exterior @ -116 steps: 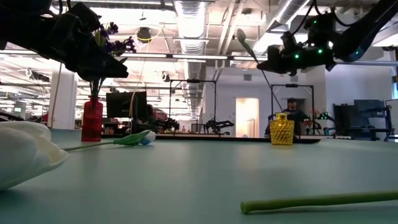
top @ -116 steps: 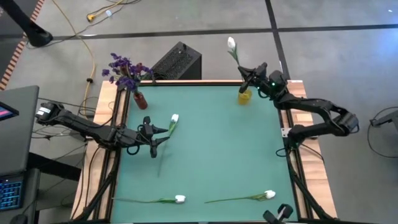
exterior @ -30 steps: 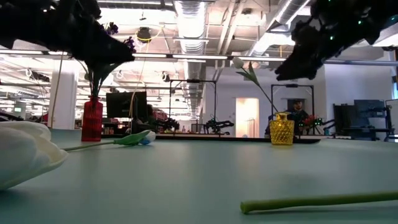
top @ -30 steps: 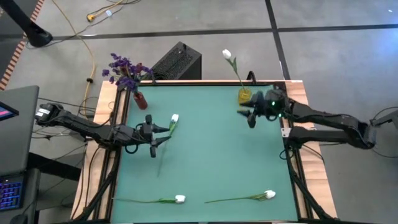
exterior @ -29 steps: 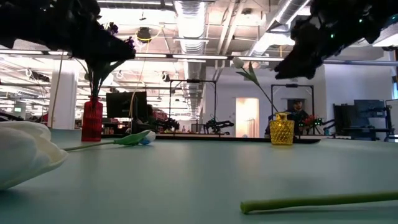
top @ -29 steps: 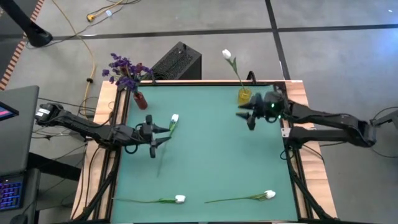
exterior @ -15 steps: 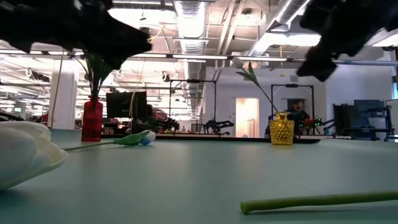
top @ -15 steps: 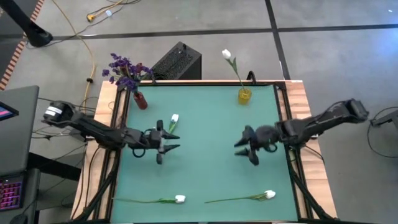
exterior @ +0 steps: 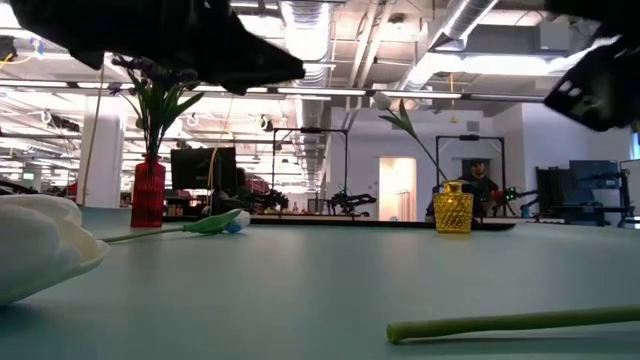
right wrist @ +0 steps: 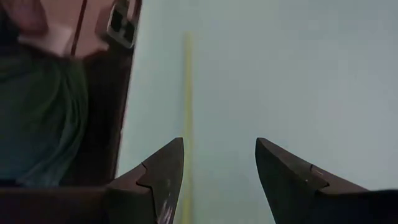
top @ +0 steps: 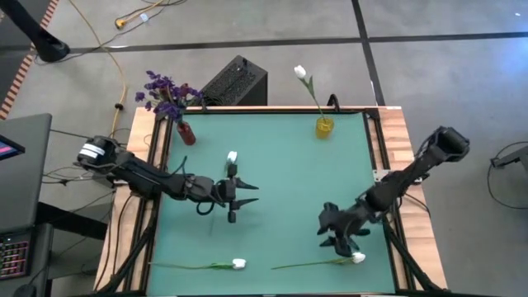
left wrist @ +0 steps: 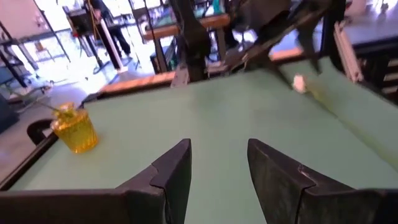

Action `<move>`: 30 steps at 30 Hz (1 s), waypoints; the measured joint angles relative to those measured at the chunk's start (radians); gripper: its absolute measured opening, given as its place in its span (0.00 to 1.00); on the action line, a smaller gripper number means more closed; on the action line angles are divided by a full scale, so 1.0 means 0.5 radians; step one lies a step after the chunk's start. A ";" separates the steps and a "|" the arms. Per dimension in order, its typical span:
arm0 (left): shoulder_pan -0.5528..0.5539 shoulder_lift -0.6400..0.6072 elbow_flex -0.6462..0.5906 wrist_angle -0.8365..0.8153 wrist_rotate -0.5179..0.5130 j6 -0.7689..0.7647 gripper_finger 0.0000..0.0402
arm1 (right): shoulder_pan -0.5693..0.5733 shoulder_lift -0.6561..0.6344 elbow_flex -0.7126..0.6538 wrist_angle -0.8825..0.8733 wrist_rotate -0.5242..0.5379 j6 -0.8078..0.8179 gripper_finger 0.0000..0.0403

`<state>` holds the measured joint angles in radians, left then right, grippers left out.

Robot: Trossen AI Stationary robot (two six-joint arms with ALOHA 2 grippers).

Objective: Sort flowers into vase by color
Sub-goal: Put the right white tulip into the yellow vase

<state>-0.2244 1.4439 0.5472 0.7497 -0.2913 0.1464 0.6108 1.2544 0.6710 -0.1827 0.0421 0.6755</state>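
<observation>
— What is seen beyond the green table's [top: 280, 177] far edge?
— A black ribbed box [top: 235, 82] and a yellow cable [top: 107, 37] are seen on the grey floor.

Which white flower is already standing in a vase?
The white tulip in the yellow vase at the table's far edge. The other three white tulips lie flat on the green mat.
</observation>
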 joint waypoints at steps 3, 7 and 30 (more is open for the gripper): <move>0.017 0.026 0.041 -0.066 -0.002 0.000 0.37 | 0.069 0.150 0.165 -0.137 -0.026 0.053 0.56; 0.028 0.029 0.038 -0.071 -0.002 -0.009 0.37 | 0.119 0.402 0.379 -0.301 -0.037 0.128 0.55; 0.036 0.026 0.041 0.059 0.102 0.193 0.37 | 0.297 1.443 1.134 -1.007 -0.256 0.432 0.39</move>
<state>-0.2066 1.4570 0.5676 0.7793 -0.2403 0.2427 0.7595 1.9761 1.2380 -0.6862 -0.0859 0.8916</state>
